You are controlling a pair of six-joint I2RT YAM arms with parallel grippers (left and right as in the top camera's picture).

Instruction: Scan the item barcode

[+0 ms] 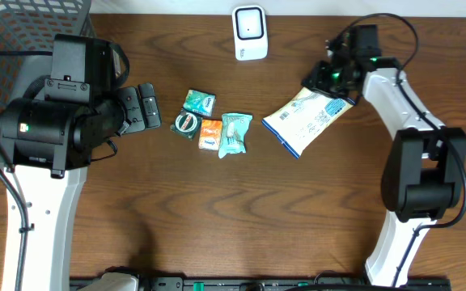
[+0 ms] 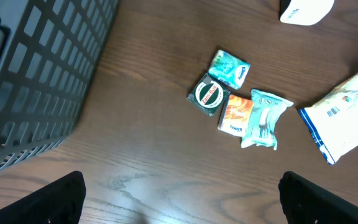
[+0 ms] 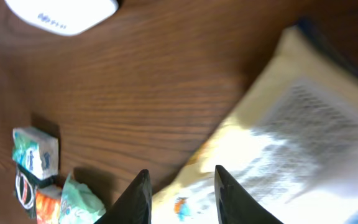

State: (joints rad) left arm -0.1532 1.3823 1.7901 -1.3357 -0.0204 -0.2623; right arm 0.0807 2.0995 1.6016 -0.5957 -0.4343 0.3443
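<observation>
The snack bag point(image 1: 306, 121), white with blue trim, is tilted, with one end raised off the wooden worktop point(image 1: 217, 218), right of centre. It slants, with its upper end under the right gripper point(image 1: 328, 79). From the left wrist camera I can make out a small barcode point(image 2: 333, 112) printed on the face of the bag that is turned up.

The right gripper's fingers point(image 3: 138, 196) stand only a narrow way apart, and the bag's edge runs through the gap. That view is blurred, so I cannot tell whether they are pinching the bag or just sitting over it.

The white barcode scanner point(image 1: 249, 34) stands at the far edge of the worktop, near the bag but apart from it and to its left.

The left gripper point(image 1: 148, 107) is spread wide with nothing between its fingers. It points toward a huddle of small packs in the middle: a green packet point(image 1: 199, 102), a dark pack with a round label point(image 1: 186, 123), an orange packet point(image 1: 210, 132) and a teal packet point(image 1: 235, 134). They lie close together, some touching.

A dark wire basket point(image 1: 23, 28) sits in the far left corner behind the left arm.
</observation>
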